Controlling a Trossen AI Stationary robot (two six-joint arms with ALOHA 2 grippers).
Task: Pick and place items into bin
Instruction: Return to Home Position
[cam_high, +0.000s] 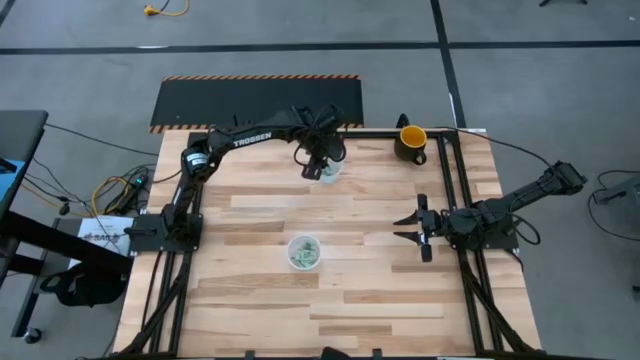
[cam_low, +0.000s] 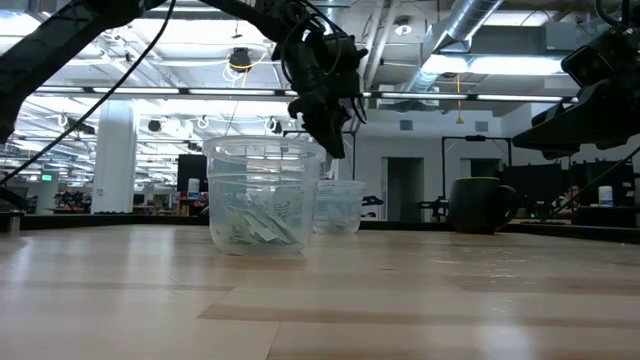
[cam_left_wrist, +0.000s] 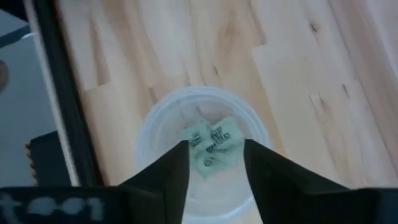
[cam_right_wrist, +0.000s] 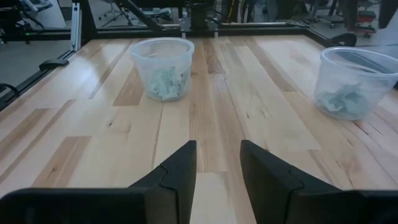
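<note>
Pale green, slightly glossy little packets (cam_high: 304, 254) are sitting in two containers. From above, a heap of them is covering the bottom of the round, clear plastic near cup (cam_high: 289, 250), which is standing around the middle of the pale wooden worktop (cam_high: 250, 310). The matching far cup (cam_high: 335, 172) is standing close to the worktop's far edge, with the left tool (cam_high: 318, 166) hanging directly over it and hiding part of its rim. A yellow-and-dark mug (cam_high: 411, 142) is standing to the right of that cup. The right tool (cam_high: 403, 229) is waiting over the worktop's right side, fingers spread apart and pointing toward the near cup.

At worktop height, the near cup (cam_low: 225, 170) is showing in front, with packets (cam_low: 255, 225) leaning against one another in its lower part. The far cup (cam_low: 345, 205) is peeking out behind it; its contents cannot be told here. The left tool (cam_low: 335, 140) is hovering above the far cup's rim.

The left wrist view is looking down into the far cup (cam_left_wrist: 152, 124), where a few packets (cam_left_wrist: 208, 134) with dark print are lying on its bottom. The left tool (cam_left_wrist: 216, 152) is gaping open, gripping nothing.

The right wrist view is showing both cups holding packets, the near cup (cam_right_wrist: 140, 62) ahead and the far cup (cam_right_wrist: 333, 65) off to one side. The right tool (cam_right_wrist: 217, 149) is standing open and empty.
</note>
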